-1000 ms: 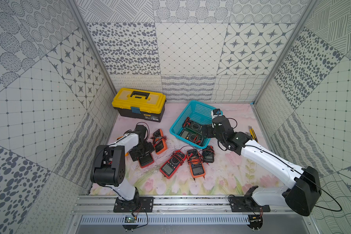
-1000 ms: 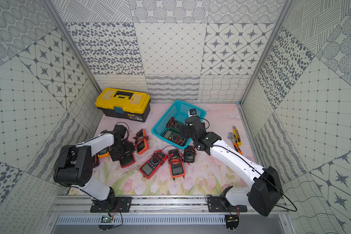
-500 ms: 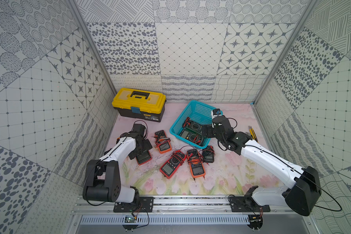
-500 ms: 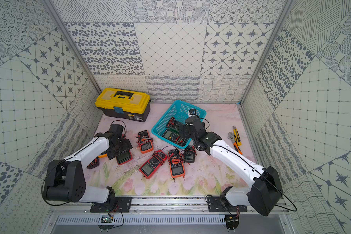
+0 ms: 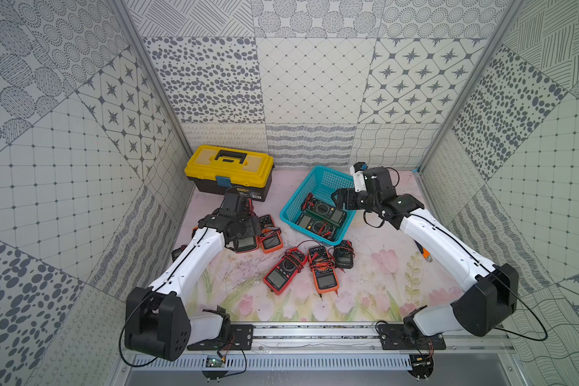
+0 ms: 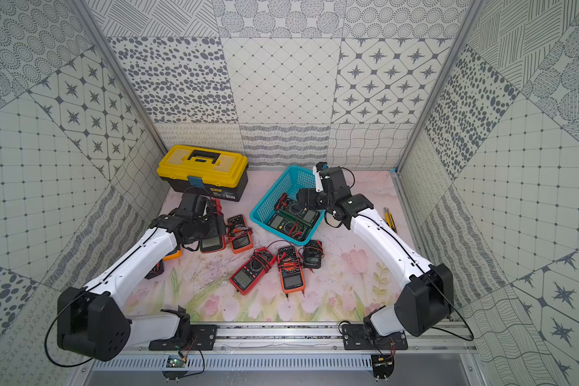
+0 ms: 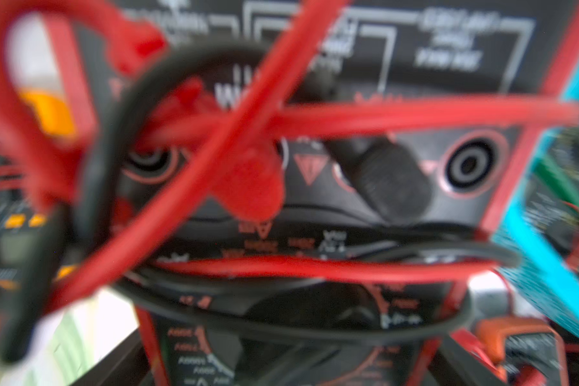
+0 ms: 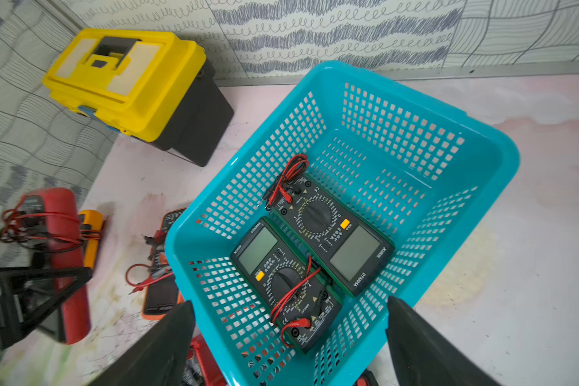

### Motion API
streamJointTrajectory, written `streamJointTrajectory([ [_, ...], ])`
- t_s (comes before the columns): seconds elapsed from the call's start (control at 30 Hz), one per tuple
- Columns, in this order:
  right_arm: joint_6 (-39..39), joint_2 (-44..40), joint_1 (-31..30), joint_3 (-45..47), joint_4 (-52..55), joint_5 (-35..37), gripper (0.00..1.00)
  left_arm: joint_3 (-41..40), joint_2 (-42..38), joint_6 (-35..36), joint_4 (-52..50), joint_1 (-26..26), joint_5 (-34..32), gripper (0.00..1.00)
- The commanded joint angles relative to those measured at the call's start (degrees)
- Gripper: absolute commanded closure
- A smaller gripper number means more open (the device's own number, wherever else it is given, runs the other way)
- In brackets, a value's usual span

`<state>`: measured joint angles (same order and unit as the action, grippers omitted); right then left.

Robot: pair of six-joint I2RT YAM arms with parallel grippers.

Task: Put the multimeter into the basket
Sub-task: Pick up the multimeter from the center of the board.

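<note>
The turquoise basket stands at the back middle with two dark green multimeters lying in it. My right gripper hovers open over the basket's near right rim, with nothing between its fingers. My left gripper straddles a red multimeter left of the basket and is shut on its sides. That multimeter and its red and black leads fill the blurred left wrist view; the fingers show at its bottom edge.
A yellow-lidded black toolbox sits at the back left. An orange meter lies beside the held one. A red meter, an orange meter and a small black meter lie in front of the basket. A utility knife lies at the right wall.
My left arm has risen and moved a little toward the back, carrying the red multimeter with it; the orange meter beside it shifted slightly. The right arm has stayed over the basket.
</note>
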<state>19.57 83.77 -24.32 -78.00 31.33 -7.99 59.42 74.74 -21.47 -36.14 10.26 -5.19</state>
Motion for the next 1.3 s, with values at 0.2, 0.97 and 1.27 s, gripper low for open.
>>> streamJointTrajectory([
  [0.2,-1.1,7.9,6.5,-9.8,7.6,-30.7,0.08,5.8,1.8,30.7,13.2,8.5,18.9,1.00],
  [0.97,-2.6,19.3,-0.4,-18.8,10.3,-45.1,0.15,10.3,8.2,53.2,13.5,20.0,22.7,1.00],
  [1.27,-4.0,21.8,-2.7,-19.4,12.4,-46.2,0.24,10.2,8.3,52.9,14.1,20.3,22.8,1.00],
])
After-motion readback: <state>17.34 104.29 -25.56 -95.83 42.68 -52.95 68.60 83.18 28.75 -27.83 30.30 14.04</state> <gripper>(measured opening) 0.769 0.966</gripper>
